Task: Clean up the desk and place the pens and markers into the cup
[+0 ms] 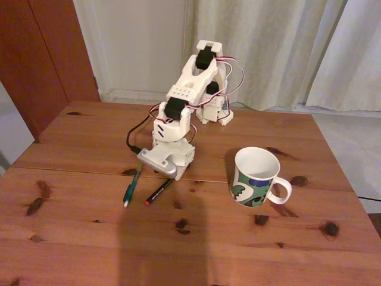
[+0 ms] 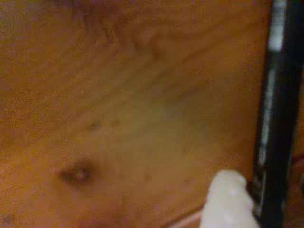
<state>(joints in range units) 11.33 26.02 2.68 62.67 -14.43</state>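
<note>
On the desk [image 1: 83,238] lie a teal-green pen [image 1: 132,186] with a white tip and a thin black pen [image 1: 159,192] with a red end, side by side in the fixed view. My gripper [image 1: 159,168] is bent down low over their far ends, its white jaw just above the wood. In the blurred wrist view a white fingertip [image 2: 227,202] sits right beside the black pen [image 2: 278,118], close to the table. The white cup [image 1: 256,177], with its green and blue pattern, stands to the right, handle pointing right. The white marker is out of view.
The arm's base [image 1: 213,110] stands at the back of the table by the curtains. Dark knots dot the wood, and a seam [image 1: 71,173] crosses it. A shadow falls on the front middle of the table.
</note>
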